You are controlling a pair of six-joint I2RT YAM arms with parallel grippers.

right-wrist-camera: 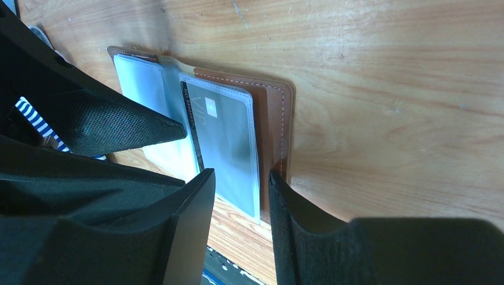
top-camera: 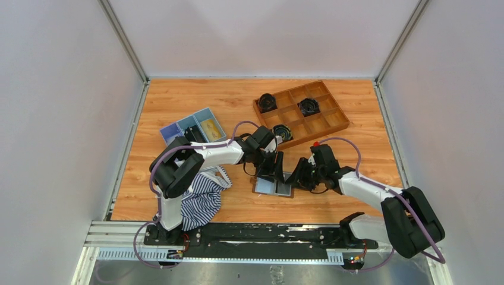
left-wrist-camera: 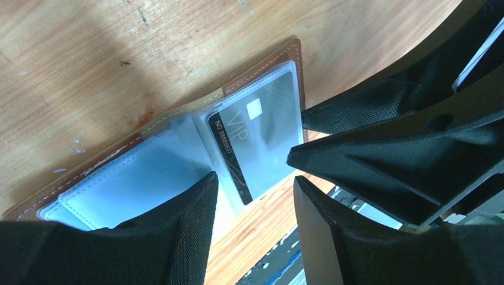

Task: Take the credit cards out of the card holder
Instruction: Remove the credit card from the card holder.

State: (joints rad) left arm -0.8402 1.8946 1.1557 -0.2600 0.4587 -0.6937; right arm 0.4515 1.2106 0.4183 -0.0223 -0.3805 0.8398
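Note:
The card holder (top-camera: 273, 186) lies open and flat on the wood table between both grippers, brown cover down and pale grey-blue sleeves up. A grey card with a black "VIP" stripe (left-wrist-camera: 249, 136) sits inside the right-hand sleeve; it also shows in the right wrist view (right-wrist-camera: 223, 130). My left gripper (top-camera: 274, 169) is open and empty, with its jaws low over the holder's near edge (left-wrist-camera: 254, 196). My right gripper (top-camera: 300, 176) is open, its jaws straddling the near right corner of the sleeve and brown cover (right-wrist-camera: 241, 184). The two grippers' fingertips nearly meet over the holder.
A brown wooden grid tray (top-camera: 302, 113) with three black round objects stands at the back right. A light-blue compartment tray (top-camera: 193, 127) is at the back left. A striped cloth (top-camera: 202, 196) lies by the left arm. The black rail (top-camera: 255, 234) runs along the near edge.

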